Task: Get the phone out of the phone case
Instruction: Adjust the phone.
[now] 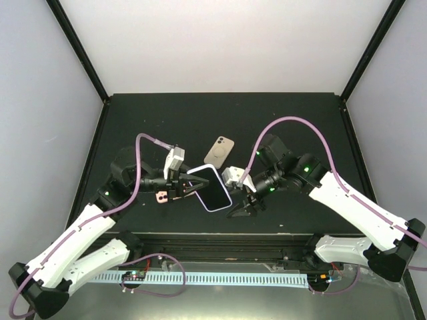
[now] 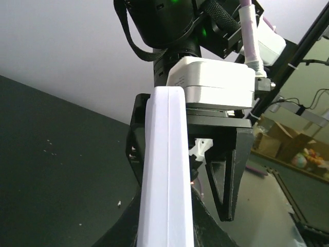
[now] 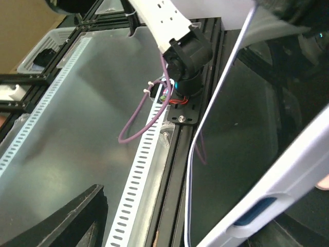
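Note:
A phone with a dark screen sits in a pale lavender case (image 1: 211, 189) and is held tilted above the black table. My left gripper (image 1: 190, 187) is shut on the case's left edge. In the left wrist view the case's side (image 2: 167, 170) runs up between my fingers. My right gripper (image 1: 243, 208) is open at the phone's lower right corner and holds nothing. Its black fingers (image 2: 234, 175) show just beyond the case. In the right wrist view the case's edge with a button slot (image 3: 288, 190) is at the lower right. One finger (image 3: 61, 221) is at the lower left.
A beige phone (image 1: 220, 150) lies face down behind the held phone. A small pink object (image 1: 162, 197) lies under my left wrist. A slotted white cable rail (image 1: 220, 277) and purple cables run along the table's near edge.

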`<state>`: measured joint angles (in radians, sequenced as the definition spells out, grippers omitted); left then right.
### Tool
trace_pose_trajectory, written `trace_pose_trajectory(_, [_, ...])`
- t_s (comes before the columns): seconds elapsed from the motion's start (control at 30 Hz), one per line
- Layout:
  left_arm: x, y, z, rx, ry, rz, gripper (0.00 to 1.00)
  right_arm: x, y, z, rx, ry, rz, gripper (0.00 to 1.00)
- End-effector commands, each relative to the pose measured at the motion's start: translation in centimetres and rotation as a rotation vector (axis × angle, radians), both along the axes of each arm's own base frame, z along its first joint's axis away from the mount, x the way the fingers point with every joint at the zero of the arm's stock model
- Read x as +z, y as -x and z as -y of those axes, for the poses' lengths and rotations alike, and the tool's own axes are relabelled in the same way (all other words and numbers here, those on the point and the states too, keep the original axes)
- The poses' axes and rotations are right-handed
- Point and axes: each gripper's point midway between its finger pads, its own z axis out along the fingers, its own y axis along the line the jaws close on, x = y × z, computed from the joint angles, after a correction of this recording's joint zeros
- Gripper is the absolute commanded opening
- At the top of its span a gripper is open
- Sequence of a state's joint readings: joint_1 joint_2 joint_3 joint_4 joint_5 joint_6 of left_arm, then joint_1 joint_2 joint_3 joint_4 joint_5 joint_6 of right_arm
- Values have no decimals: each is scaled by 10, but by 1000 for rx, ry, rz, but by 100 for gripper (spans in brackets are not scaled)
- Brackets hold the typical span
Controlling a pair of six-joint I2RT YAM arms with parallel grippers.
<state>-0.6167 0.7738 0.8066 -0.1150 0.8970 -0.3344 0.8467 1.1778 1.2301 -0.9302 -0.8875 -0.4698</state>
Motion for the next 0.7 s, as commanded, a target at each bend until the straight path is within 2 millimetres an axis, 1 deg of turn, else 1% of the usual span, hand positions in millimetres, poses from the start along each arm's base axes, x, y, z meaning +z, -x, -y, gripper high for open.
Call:
trace_pose_trajectory(0.0, [28, 12, -1, -101, 43, 25, 2, 5, 16, 8, 99, -50, 49, 64])
trace_pose_trajectory(0.17, [35, 14, 0, -138, 46, 27, 2, 3, 17, 7, 94, -72, 43, 60])
trace_pose_trajectory(0.3, [37, 17, 1, -185, 43, 16, 1, 0, 21, 11, 128, -72, 63, 49])
trace_pose_trajectory(0.37, [37, 17, 2, -198, 39, 8, 2, 1, 23, 12, 138, -76, 76, 45])
trace_pose_trajectory(0.57, [34, 19, 3, -227, 35, -12, 2, 7, 28, 14, 171, -112, 89, 29])
trace_pose_trajectory(0.67, [36, 24, 3, -256, 37, -23, 2, 9, 29, 13, 187, -124, 97, 21])
